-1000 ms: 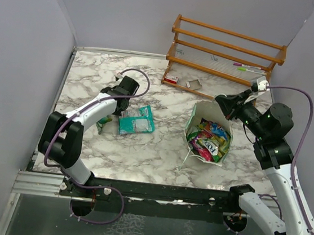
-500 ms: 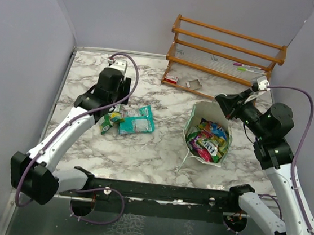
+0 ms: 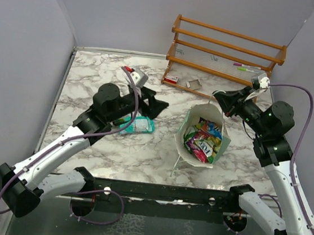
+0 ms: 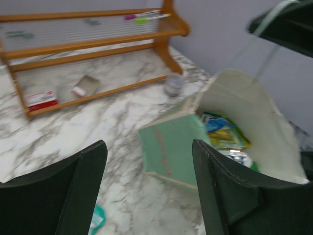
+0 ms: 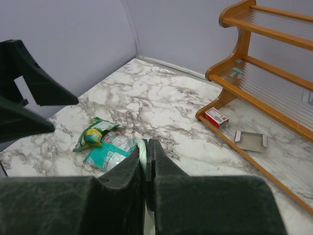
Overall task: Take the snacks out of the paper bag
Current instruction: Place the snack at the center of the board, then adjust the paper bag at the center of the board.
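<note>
The pale green paper bag (image 3: pixel 224 137) stands open right of centre, with several colourful snack packets (image 3: pixel 202 143) inside. My right gripper (image 3: pixel 222 101) is shut on the bag's handle, which shows as a pale green strip between its fingers (image 5: pixel 146 149). My left gripper (image 3: pixel 159 110) is open and empty, above the table just left of the bag. In the left wrist view (image 4: pixel 149 149) it faces the bag's green outer wall (image 4: pixel 171 147) and the snacks (image 4: pixel 222 131). A teal-white packet (image 3: pixel 137 125) lies on the table under the left arm; the right wrist view shows it (image 5: pixel 108 151) beside a yellow-green packet (image 5: pixel 92 135).
A wooden rack (image 3: pixel 226 57) stands at the back right. A small red-white box (image 3: pixel 171 79) and an open cardboard piece (image 3: pixel 195 84) lie on its lowest shelf. Grey walls close in the left, back and right sides.
My left arm has swung right from over the two loose packets, and its open gripper now points at the bag. The right gripper has kept hold of the bag's handle.
</note>
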Robot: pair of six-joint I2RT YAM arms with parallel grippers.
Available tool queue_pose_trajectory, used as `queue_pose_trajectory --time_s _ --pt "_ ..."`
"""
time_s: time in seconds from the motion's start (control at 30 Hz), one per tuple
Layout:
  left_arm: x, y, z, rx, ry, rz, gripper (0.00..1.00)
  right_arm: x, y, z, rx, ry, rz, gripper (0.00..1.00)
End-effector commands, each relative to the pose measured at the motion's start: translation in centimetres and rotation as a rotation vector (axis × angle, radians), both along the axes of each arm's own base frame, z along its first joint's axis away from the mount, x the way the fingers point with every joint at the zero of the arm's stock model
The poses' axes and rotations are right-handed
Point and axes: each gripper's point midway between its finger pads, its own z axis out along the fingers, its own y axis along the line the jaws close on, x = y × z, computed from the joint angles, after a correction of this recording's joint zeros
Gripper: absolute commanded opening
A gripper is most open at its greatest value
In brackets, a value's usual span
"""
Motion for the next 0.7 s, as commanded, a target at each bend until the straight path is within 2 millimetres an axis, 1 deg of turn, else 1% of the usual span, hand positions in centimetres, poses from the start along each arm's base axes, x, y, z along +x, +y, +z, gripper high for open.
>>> queue_pose_trajectory --time_s 0.0,0.1,0.2,0.3,0.37,0.43,0.5,0.67 --pt "-4.2 -5.4 3.5 -0.099 -0.123 -0.198 0.73 0.4 -0.4 5.2 0.065 -0.146 -0.033 0.04" --pt "-5.0 -7.3 2.9 -0.091 -0.107 -0.244 0.73 1.4 -1.2 6.4 0.069 -0.168 -0.095 0.04" --pt "-5.8 -8.2 2.7 -0.085 -0.105 -0.267 0.73 2.0 -1.6 7.8 0.078 -0.203 -0.129 0.04" --pt "-6.2 -8.2 3.0 -0.089 -0.115 -0.267 0.73 2.6 -1.5 8.8 0.054 -0.248 -0.13 0.06" --pt "-6.3 -8.0 3.1 -0.084 -0.12 -0.262 0.73 3.8 -1.7 8.8 0.01 -0.254 -0.155 0.06" --pt "-6.1 -7.7 3.2 -0.074 -0.125 -0.243 0.73 5.3 -2.5 8.7 -0.025 -0.244 -0.223 0.06" --pt "-6.0 -7.4 3.2 -0.059 -0.131 -0.232 0.73 6.3 -3.5 9.1 -0.05 -0.251 -0.286 0.06" --pt "-5.7 -6.9 2.7 -0.019 -0.129 -0.206 0.73 7.2 -5.3 10.5 -0.095 -0.289 -0.396 0.08"
